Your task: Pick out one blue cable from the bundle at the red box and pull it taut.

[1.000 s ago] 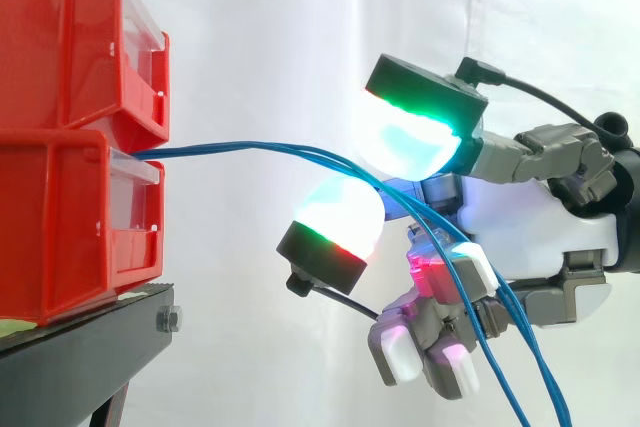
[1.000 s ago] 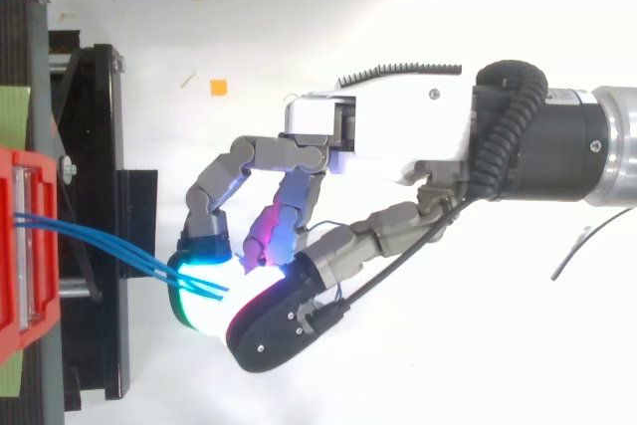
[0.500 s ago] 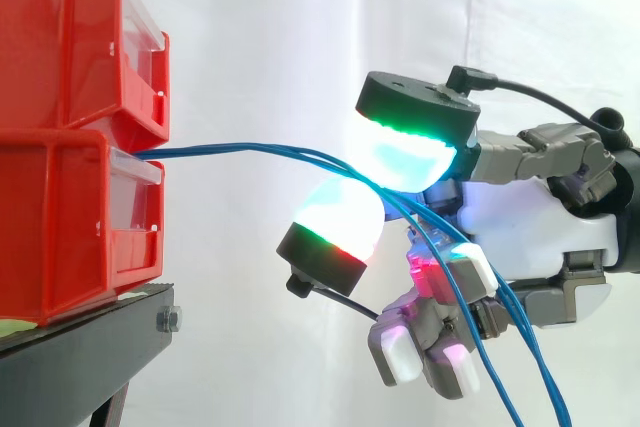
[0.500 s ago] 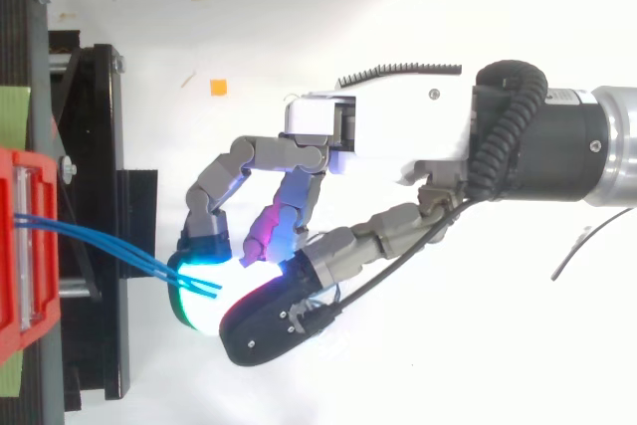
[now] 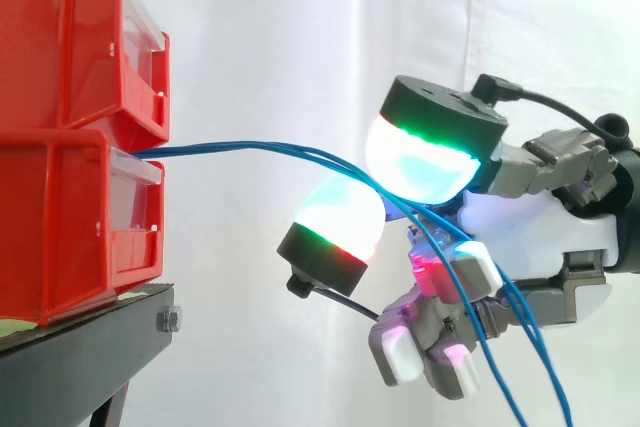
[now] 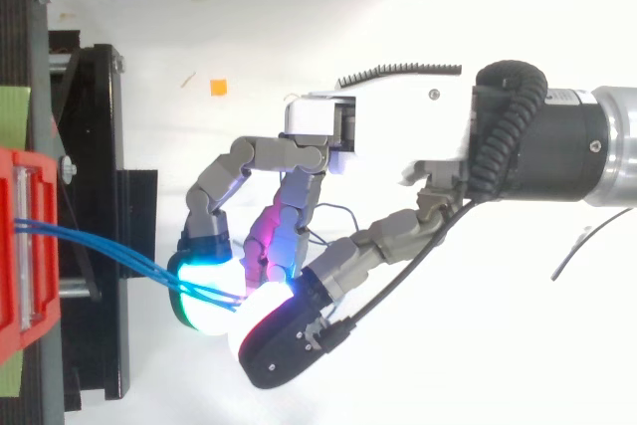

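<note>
Blue cables (image 5: 230, 145) leave the lower red bin (image 5: 70, 227) and slope down into our hand (image 5: 540, 227), where we see curled fingers and two glowing pads (image 5: 340, 212) clasped round them.

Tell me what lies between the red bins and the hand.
In the side view, only the blue cables span it, from the lower bin to the hand.

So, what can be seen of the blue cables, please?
The blue cables are a few thin, smooth strands. They leave the front of the lower red bin, run nearly level and close together, then curve down slackly, not taut. They fan out slightly through the hand and drop past the picture's lower edge.
</note>
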{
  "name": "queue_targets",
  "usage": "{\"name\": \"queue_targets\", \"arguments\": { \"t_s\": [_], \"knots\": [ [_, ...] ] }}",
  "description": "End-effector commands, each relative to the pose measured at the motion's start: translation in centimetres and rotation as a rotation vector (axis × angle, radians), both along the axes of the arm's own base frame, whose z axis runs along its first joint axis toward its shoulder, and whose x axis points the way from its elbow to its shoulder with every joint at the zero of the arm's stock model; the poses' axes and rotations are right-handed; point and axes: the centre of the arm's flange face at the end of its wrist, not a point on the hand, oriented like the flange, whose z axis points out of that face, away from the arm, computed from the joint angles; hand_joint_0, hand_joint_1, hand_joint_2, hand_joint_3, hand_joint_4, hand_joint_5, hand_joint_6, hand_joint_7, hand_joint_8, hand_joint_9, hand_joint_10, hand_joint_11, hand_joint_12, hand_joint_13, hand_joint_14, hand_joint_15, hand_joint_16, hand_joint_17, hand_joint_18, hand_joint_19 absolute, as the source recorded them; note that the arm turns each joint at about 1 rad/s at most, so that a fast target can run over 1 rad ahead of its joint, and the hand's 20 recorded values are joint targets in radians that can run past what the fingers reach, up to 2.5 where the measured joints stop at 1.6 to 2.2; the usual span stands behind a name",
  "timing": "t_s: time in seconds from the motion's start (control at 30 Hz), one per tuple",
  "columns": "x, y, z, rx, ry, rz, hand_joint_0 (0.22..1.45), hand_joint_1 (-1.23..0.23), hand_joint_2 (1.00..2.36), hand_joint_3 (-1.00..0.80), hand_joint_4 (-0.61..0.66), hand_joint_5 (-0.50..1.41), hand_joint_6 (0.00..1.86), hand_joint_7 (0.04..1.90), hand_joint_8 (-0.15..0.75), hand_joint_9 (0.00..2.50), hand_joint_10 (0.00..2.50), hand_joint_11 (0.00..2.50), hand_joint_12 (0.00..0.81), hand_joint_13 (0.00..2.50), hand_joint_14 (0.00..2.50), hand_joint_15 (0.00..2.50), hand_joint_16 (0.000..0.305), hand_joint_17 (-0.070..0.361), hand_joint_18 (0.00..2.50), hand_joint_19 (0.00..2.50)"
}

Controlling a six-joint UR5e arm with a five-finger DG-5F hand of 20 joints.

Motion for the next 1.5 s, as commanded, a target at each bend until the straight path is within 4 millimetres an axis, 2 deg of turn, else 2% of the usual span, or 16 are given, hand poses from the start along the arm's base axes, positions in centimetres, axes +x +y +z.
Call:
{"name": "queue_targets", "arguments": {
  "t_s": [0.0,0.03,0.17,0.2,0.27,0.37,0.47,0.53,0.57,0.73,0.83,1.03,1.2,1.27,1.33,1.47],
  "knots": [
    [0.00,-0.01,0.00,-0.002,0.000,0.000,0.72,-0.90,1.00,-0.50,0.01,-0.06,0.92,0.94,0.323,1.45,0.03,0.68,0.385,1.04,0.02,0.46,0.052,0.116,1.02,0.72],
    [0.00,-0.01,0.00,-0.002,0.000,0.000,0.70,-0.90,1.00,-0.50,0.00,-0.05,0.91,0.98,0.325,1.47,0.03,0.69,0.385,1.06,0.02,0.46,0.052,0.116,1.04,0.72],
    [0.00,-0.01,0.00,-0.005,0.000,0.000,0.65,-0.86,1.00,-0.50,0.00,-0.05,0.90,0.97,0.320,1.50,0.03,0.69,0.384,1.07,0.02,0.46,0.052,0.116,1.04,0.72],
    [0.00,-0.01,0.00,-0.005,0.000,0.000,0.61,-0.79,1.00,-0.50,0.01,-0.04,0.90,0.94,0.312,1.51,0.03,0.69,0.379,1.07,0.02,0.46,0.052,0.117,1.05,0.73],
    [0.00,-0.01,0.00,-0.005,0.000,0.000,0.59,-0.75,1.00,-0.50,0.00,-0.04,0.90,0.91,0.317,1.52,0.03,0.69,0.383,1.08,0.02,0.46,0.052,0.117,1.05,0.74],
    [0.00,-0.01,0.00,-0.005,0.000,0.000,0.55,-0.67,1.00,-0.50,0.03,-0.04,0.88,0.93,0.324,1.51,0.03,0.66,0.392,1.08,0.02,0.46,0.054,0.122,1.06,0.73],
    [0.00,-0.01,0.00,-0.005,0.000,0.000,0.54,-0.62,1.00,-0.50,0.04,-0.05,0.86,0.93,0.321,1.50,0.03,0.65,0.397,1.08,0.02,0.46,0.055,0.125,1.06,0.72],
    [0.00,-0.01,0.00,-0.005,0.000,0.000,0.60,-0.53,1.00,-0.50,0.02,-0.05,0.85,0.96,0.314,1.49,0.02,0.65,0.393,1.06,0.02,0.47,0.054,0.121,1.03,0.75],
    [0.00,-0.01,0.00,-0.005,0.000,0.000,0.61,-0.52,1.00,-0.50,0.02,-0.05,0.85,0.96,0.316,1.47,0.03,0.65,0.395,1.06,0.02,0.47,0.053,0.120,1.02,0.76],
    [0.00,-0.01,0.00,-0.005,0.000,0.000,0.61,-0.60,1.02,-0.28,0.05,-0.06,0.86,0.98,0.332,1.43,0.02,0.63,0.407,1.05,0.02,0.47,0.057,0.129,1.02,0.76],
    [0.00,-0.01,0.00,-0.005,0.000,0.000,0.60,-0.65,1.02,-0.20,0.06,-0.06,0.86,0.99,0.352,1.43,0.02,0.64,0.423,1.05,0.02,0.47,0.060,0.135,1.04,0.74],
    [0.00,-0.01,0.00,-0.005,0.000,0.000,0.61,-0.76,1.02,-0.17,0.09,-0.06,0.88,0.98,0.353,1.41,0.02,0.66,0.425,1.04,0.02,0.46,0.060,0.135,1.04,0.73],
    [0.02,-0.01,0.01,-0.004,-0.002,0.000,0.68,-0.89,1.02,-0.24,0.07,-0.08,0.89,0.99,0.331,1.37,0.03,0.70,0.399,1.01,0.02,0.47,0.054,0.123,0.99,0.74],
    [0.02,-0.05,0.02,-0.005,-0.002,-0.004,0.71,-0.90,1.01,-0.32,0.06,-0.08,0.90,0.99,0.335,1.38,0.03,0.71,0.396,1.01,0.02,0.47,0.054,0.121,0.99,0.73],
    [0.00,-0.07,0.13,-0.005,-0.003,-0.006,0.73,-0.90,1.00,-0.49,0.04,-0.08,0.90,0.96,0.329,1.40,0.03,0.72,0.394,1.01,0.02,0.46,0.053,0.119,0.99,0.73],
    [0.02,-0.08,0.02,-0.005,-0.002,-0.008,0.60,-0.80,1.00,-0.50,0.08,-0.07,0.90,0.87,0.322,1.42,0.03,0.71,0.395,1.02,0.02,0.47,0.053,0.119,1.00,0.74]
  ]
}}
